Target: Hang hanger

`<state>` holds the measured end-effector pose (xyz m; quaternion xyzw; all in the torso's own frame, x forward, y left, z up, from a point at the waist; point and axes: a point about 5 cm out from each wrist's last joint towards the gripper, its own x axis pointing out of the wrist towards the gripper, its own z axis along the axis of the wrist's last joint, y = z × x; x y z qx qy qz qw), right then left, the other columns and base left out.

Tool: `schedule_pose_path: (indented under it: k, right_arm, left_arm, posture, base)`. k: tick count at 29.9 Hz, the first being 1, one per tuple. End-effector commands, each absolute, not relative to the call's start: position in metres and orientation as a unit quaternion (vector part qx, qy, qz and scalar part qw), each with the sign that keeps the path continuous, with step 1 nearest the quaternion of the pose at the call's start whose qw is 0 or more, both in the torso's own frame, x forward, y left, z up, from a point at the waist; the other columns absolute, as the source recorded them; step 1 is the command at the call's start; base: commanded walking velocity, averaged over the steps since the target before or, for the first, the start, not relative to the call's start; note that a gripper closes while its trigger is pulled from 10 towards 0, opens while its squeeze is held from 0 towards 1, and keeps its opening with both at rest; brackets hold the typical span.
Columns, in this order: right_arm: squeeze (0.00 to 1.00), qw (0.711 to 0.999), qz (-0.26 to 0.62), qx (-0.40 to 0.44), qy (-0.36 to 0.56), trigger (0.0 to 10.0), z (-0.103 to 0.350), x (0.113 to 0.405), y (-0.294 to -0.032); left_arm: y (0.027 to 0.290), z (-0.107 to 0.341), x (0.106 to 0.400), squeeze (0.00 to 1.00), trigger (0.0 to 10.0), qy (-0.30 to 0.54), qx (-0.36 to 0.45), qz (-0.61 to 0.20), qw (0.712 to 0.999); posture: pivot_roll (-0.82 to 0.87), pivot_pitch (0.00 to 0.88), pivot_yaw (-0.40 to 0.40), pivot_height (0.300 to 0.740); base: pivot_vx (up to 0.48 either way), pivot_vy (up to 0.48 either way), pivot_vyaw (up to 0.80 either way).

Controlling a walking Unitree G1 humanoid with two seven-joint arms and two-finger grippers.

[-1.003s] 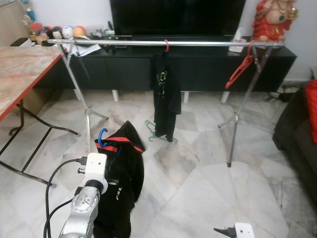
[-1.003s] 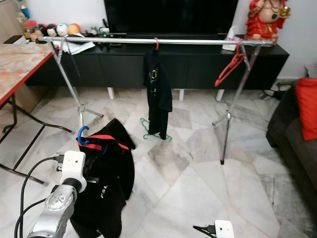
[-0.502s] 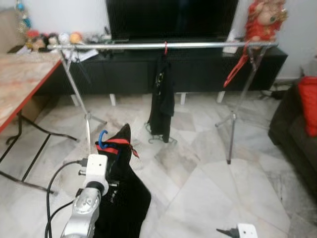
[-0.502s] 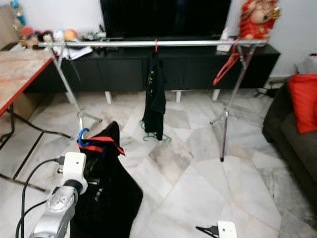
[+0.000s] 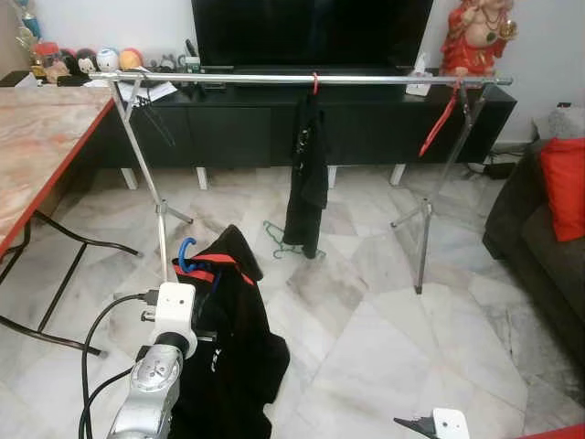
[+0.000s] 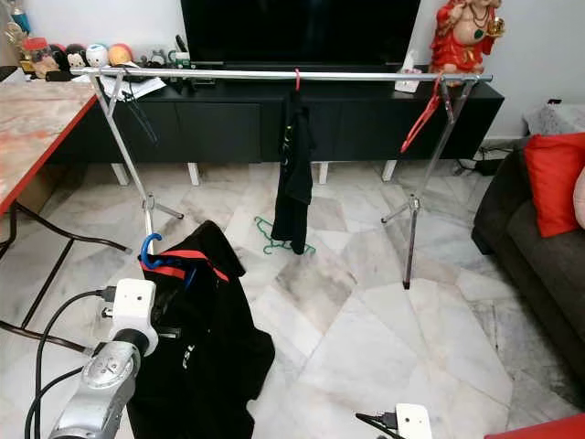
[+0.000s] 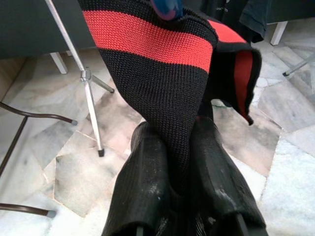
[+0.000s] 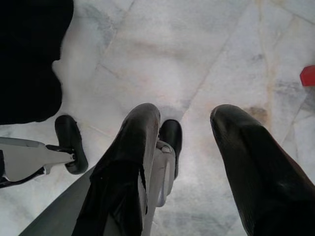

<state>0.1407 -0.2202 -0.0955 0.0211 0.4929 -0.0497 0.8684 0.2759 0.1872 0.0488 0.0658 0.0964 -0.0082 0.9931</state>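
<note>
In front of the silver metal clothes rail (image 5: pixel 274 80) on slanted tripod legs, the left gripper (image 7: pixel 179 162) holds up a black knitted garment with a red ribbed band (image 5: pixel 228 338), its jaws clenched on a fold of the knit. The blue plastic hanger hook (image 5: pixel 186 253) sticks out of the garment's collar, well below the rail and not on it. Small white lettering shows on the black cloth, too small to read. A second black garment (image 5: pixel 308 174) hangs mid-rail from a red hanger hook (image 5: pixel 315 84), with a printed mark on it that cannot be read. An empty red hanger (image 5: pixel 439 123) hangs tilted near the rail's right end, and a green wire hanger (image 5: pixel 285 240) lies on the glossy veined marble floor (image 5: pixel 411 347). The right gripper (image 8: pixel 189 147) hangs low over the floor, its smooth black jaws released and apart. Behind stand a low black cabinet (image 5: pixel 228 128) and a dark television screen (image 5: pixel 311 32); a marbled worktop with red edge (image 5: pixel 37 137) lies left.
</note>
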Motion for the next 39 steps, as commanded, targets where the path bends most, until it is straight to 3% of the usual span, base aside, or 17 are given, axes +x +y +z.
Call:
schedule_pose_path:
  k: [1, 39]
  right_arm:
    - [0.0, 0.87, -0.055, 0.021, 0.489, 10.0, -0.0946, 0.1414, -0.223]
    - [0.0, 0.87, -0.047, 0.013, 0.491, 10.0, -0.0941, 0.1425, -0.2234]
  left_arm:
    - [0.1849, 0.0568, 0.2789, 0.0, 10.0, 0.08, 0.063, -0.012, 0.995]
    - [0.1795, 0.0573, 0.2811, 0.0, 10.0, 0.079, 0.059, -0.018, 0.995]
  posture:
    - [-0.03, 0.0, -0.011, 0.74]
    - [-0.01, 0.0, -0.029, 0.74]
  base:
    - [0.0, 0.289, 0.0]
    - [0.0, 0.34, 0.0]
